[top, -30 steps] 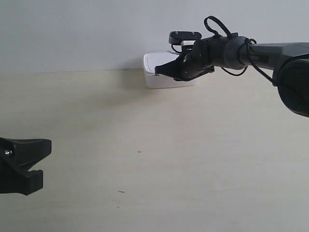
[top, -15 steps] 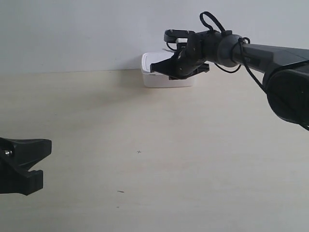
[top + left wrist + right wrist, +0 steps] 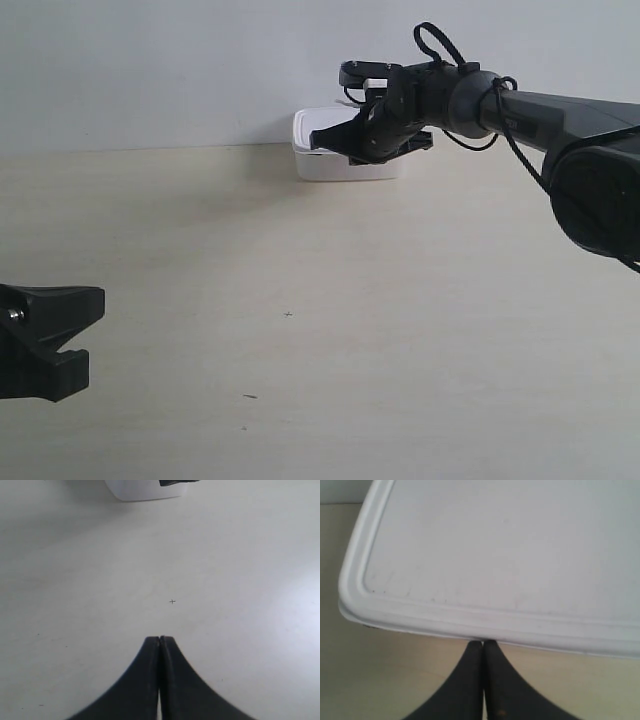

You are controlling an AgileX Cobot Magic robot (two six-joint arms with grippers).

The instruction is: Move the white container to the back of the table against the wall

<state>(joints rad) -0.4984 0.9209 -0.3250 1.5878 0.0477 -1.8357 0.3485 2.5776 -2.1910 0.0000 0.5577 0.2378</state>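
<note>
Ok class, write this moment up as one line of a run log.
white container at back of table by wall | right gripper shut, tips at its near edge | left gripper shut, far from it

Right gripper (image 3: 322, 139) is edging toward the exterior view's left and slightly upward. White container (image 3: 330, 168) is sliding a little the same way with it. Shift is tapering off, nearly nil lately.
</note>
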